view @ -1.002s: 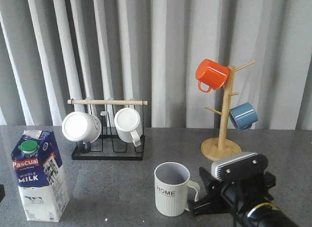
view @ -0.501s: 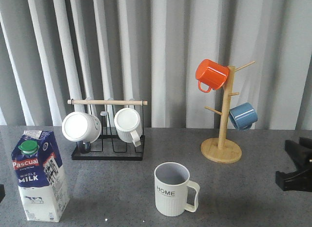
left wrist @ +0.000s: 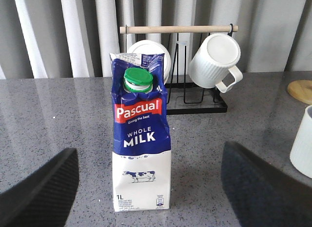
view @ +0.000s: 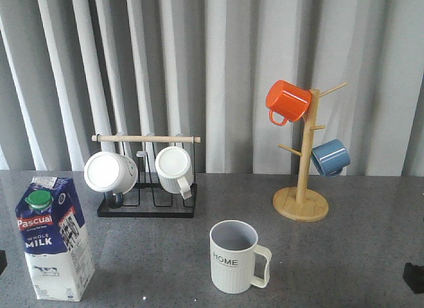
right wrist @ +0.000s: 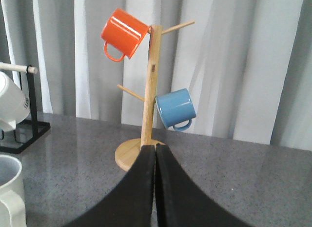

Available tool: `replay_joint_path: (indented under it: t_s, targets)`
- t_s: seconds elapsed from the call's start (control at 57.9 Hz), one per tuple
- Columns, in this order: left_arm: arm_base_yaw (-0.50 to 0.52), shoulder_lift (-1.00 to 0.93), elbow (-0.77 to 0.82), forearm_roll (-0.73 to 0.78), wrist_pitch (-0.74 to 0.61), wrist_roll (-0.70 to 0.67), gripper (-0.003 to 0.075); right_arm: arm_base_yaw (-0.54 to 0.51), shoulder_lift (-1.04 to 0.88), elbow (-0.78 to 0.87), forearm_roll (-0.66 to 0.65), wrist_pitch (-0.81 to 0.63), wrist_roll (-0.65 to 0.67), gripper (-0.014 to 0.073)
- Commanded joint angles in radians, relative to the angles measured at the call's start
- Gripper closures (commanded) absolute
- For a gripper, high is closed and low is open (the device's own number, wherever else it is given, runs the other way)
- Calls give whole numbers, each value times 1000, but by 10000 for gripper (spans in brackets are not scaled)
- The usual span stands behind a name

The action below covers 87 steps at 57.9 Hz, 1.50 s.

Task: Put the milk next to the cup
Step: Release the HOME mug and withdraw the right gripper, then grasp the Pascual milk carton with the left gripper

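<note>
The milk (view: 54, 238), a blue and white carton with a green cap, stands upright at the front left of the grey table. In the left wrist view the milk (left wrist: 141, 149) stands a little ahead of my left gripper (left wrist: 149, 149), centred between its wide-open black fingers (left wrist: 39, 193), which do not touch it. The cup (view: 235, 257), cream-white and ribbed with "HOME" lettering, stands at the front centre, handle to the right. Its edge shows in the right wrist view (right wrist: 9, 193). My right gripper (right wrist: 155, 148) is shut and empty; only a dark corner shows in the front view (view: 415, 277).
A black wire rack (view: 147, 207) with a wooden bar holds two plain white mugs (view: 109, 171) behind the milk. A wooden mug tree (view: 301, 202) at the back right carries an orange mug (view: 287, 101) and a blue mug (view: 330, 157). Curtains hang behind the table.
My right arm has pulled back from beside the cup to the right, almost out of the front view. The milk and the cup have not moved.
</note>
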Motion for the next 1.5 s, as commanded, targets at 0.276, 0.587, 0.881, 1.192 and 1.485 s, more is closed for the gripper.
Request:
replay_joint_path:
  t_s: [0.276,0.587,0.881,1.192,1.485]
  targets:
    - [-5,2,-38,-8,-76,-9,155,-4,-12,8,4,-16,-3,604]
    - [-5,8,-38,-6,-219,9,155,-4,-12,7,4,-16,-3,604]
    - [-5,214,-141,-7,-449,-67,37,-4,-12,7,6,-16,-3,604]
    - [-5,489,-259,46,-519,-137,-2,-4,-12,7,6,-16,-3,604]
    - [-5,626,-259,46,-543,-135,8,-4,-12,7,6,-16,-3,604]
